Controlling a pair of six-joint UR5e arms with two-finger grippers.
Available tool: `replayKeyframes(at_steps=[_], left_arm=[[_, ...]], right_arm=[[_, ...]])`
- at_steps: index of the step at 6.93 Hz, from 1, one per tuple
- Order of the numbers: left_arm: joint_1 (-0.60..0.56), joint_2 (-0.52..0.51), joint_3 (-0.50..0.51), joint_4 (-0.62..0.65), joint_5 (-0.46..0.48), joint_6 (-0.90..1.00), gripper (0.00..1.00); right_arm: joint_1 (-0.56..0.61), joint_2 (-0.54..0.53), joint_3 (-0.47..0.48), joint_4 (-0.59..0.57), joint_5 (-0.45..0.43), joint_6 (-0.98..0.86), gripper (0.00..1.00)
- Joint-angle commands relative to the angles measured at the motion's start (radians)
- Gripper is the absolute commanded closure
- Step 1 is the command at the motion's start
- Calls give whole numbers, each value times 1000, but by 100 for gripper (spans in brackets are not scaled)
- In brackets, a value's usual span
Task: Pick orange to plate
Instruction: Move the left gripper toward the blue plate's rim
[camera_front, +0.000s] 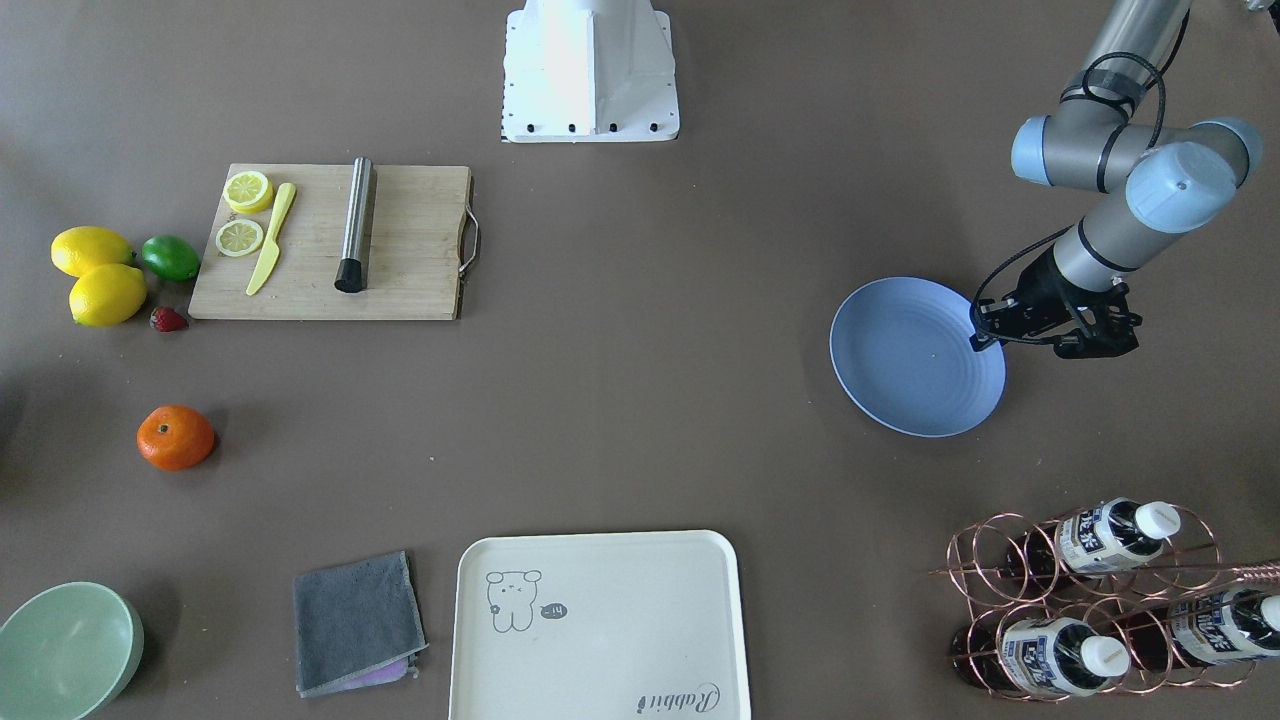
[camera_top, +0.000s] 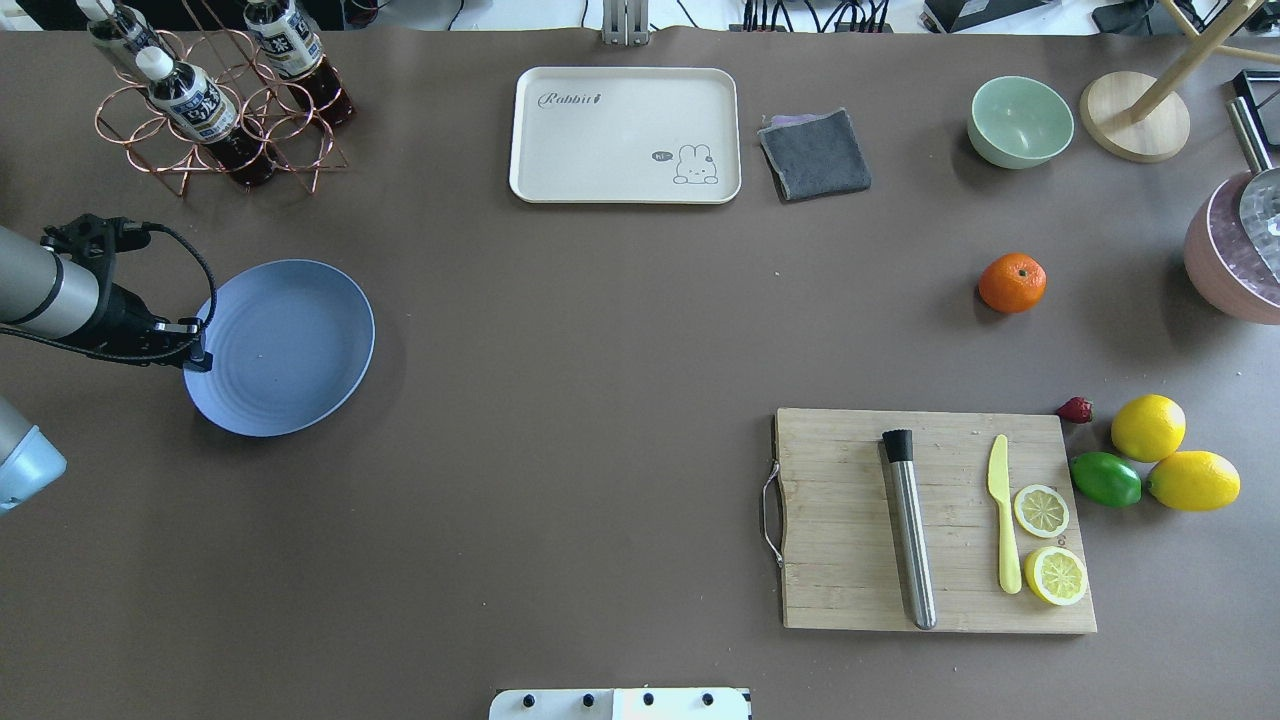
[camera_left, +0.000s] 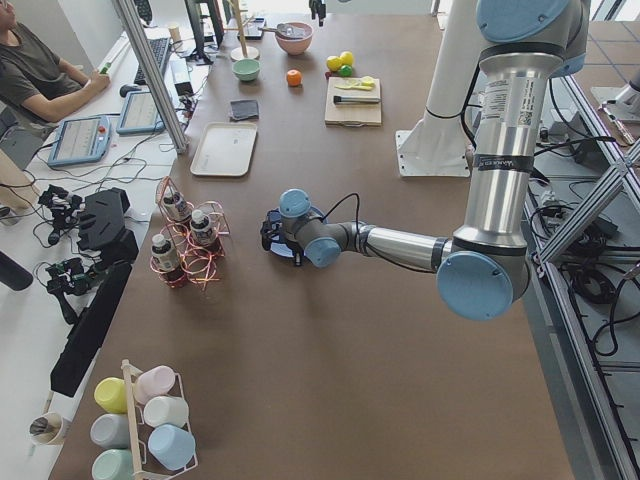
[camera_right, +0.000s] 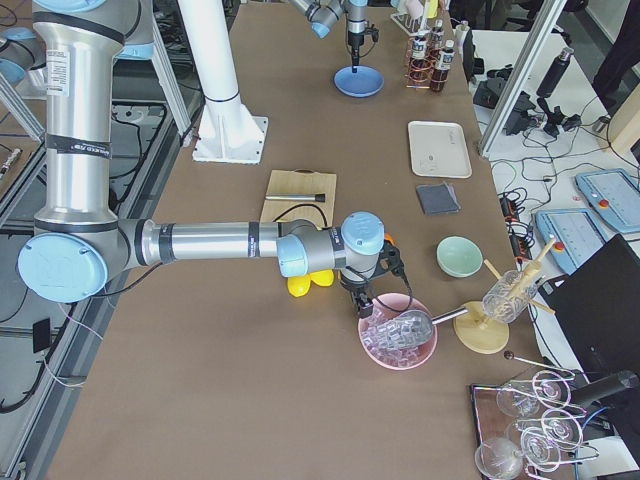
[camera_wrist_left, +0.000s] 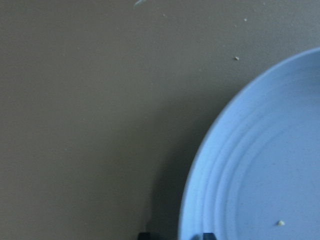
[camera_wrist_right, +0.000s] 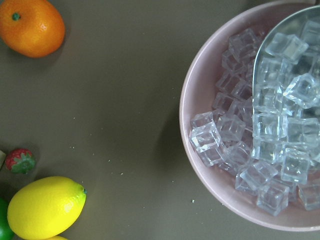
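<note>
Overhead exterior shows the brown desk (camera_top: 600, 330) with the left arm (camera_top: 50, 290) reaching in low to the periwinkle plate (camera_top: 290, 350), which lies on the desk on the robot's left side. The left tool (camera_top: 200, 360) sits at the plate's rim. In the left wrist view its two dark fingertips (camera_wrist_left: 207, 236) stand either side of that rim with a small gap, and I cannot tell whether they pinch it.

The right tool (camera_right: 362, 303) hangs over the desk just beside a pink bowl (camera_wrist_right: 197, 95) of ice cubes (camera_wrist_right: 280, 125); it is wide open. The orange (camera_top: 1012, 283) rests on the desk well apart from the plate, between the pale green bowl (camera_top: 1000, 150) and the cutting board (camera_top: 850, 540).
</note>
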Motion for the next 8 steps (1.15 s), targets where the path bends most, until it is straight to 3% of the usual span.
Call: replayKeyframes(at_steps=[1,2,5,8], left_arm=[[0,2,-82,5,-8,-98,100],[3,-11,-113,7,-11,-166,100],[93,-218,-126,5,21,-525,100],[293,-370,-123,45,226,-712,100]], right_arm=[[0,15,7,0,0,17,0],[-1,46,12,0,8,98,0],[-87,203,4,3,9,369,0],[-216,300,-3,3,0,574,0]])
